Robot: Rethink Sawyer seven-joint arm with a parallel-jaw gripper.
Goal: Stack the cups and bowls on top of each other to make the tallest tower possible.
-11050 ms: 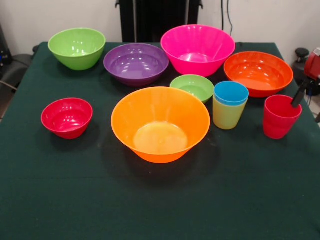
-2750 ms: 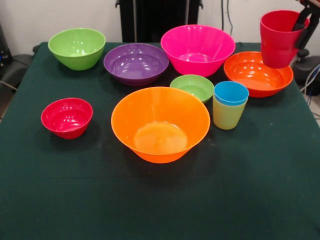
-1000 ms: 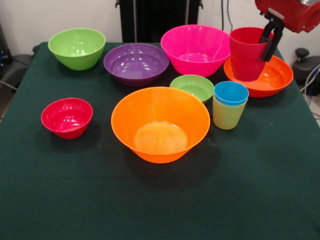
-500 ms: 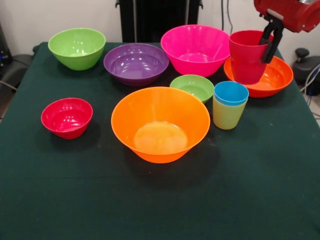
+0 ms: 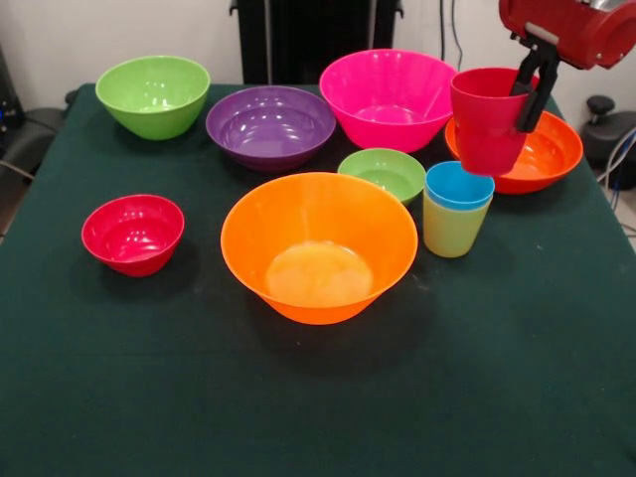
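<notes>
Red cup (image 5: pixel 489 119), pinched at its right rim by the gripper (image 5: pixel 527 91), hangs in the air, tilted, in front of the red-orange bowl (image 5: pixel 532 151). We see the blue cup (image 5: pixel 459 186) nested in the yellow-green cup (image 5: pixel 449 229) just below and left. The small green bowl (image 5: pixel 383 173) and big orange bowl (image 5: pixel 318 245) crowd that stack's left; the pink bowl (image 5: pixel 388 96) stands just left of the red cup.

From my seat I see a dark green cloth (image 5: pixel 318 417) covering the bench, a pale wall (image 5: pixel 60 40) far left of the gripper (image 5: pixel 529 84), and cables (image 5: pixel 447 30) just left of it.
</notes>
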